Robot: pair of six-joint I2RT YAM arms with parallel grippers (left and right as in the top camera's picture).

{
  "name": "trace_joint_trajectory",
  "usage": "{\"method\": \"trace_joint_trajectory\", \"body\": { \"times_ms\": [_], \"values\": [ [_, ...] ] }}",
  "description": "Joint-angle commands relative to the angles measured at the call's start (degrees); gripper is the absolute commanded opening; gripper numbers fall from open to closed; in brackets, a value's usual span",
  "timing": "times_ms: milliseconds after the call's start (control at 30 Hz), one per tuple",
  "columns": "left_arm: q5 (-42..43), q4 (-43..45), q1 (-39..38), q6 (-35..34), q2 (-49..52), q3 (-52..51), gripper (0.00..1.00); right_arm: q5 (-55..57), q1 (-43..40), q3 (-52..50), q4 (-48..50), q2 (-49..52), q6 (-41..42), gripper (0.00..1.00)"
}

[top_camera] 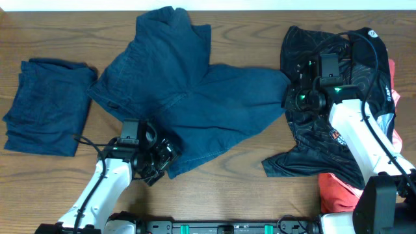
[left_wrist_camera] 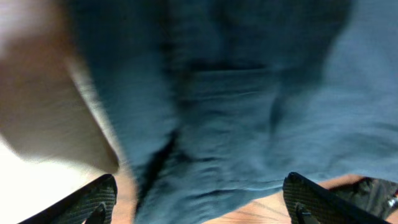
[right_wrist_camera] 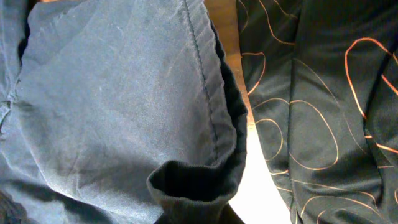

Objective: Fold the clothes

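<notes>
A large blue denim garment (top_camera: 195,97) lies spread across the middle of the table. My left gripper (top_camera: 162,156) is at its lower hem, open, with the blue cloth (left_wrist_camera: 249,93) between the spread fingers (left_wrist_camera: 199,208). My right gripper (top_camera: 289,99) is at the garment's right corner. In the right wrist view it is shut on the bunched hem (right_wrist_camera: 193,186) of the blue cloth (right_wrist_camera: 112,93), with the fingers (right_wrist_camera: 193,216) mostly hidden under it.
A folded blue garment (top_camera: 45,107) lies at the left. A black garment with orange line pattern (top_camera: 305,149) lies at the right under my right arm and shows in the right wrist view (right_wrist_camera: 311,93). A coral-red garment (top_camera: 338,192) lies at the front right.
</notes>
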Motion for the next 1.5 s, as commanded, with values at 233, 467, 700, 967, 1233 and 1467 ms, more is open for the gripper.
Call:
{"method": "trace_joint_trajectory", "body": {
  "times_ms": [233,467,700,967,1233,1467],
  "values": [
    [0.2,1.3,-8.6,-10.4,0.1,-0.3,0.86,0.9,0.2,0.5,-1.5,-0.7,-1.1,0.01],
    [0.3,-3.0,-13.3,-17.6,0.1,-0.3,0.86,0.9,0.2,0.5,-1.6,-0.8,-1.2,0.01],
    [-8.4,-3.0,-17.7,-26.9,0.1,-0.3,0.86,0.9,0.2,0.5,-1.7,-0.8,-2.0,0.02],
    [-20.2,1.1,-20.1,-37.7,0.1,-0.3,0.86,0.9,0.2,0.5,-2.0,-0.8,-2.0,0.02],
    [-16.0,2.4,-25.4,-43.8,0.1,-0.3,0.79,0.9,0.1,0.5,-2.0,-0.8,-2.0,0.03],
    [-20.0,2.4,-27.4,-46.5,0.2,-0.3,0.79,0.9,0.1,0.5,-2.2,-0.8,-2.0,0.04]
  ]
}}
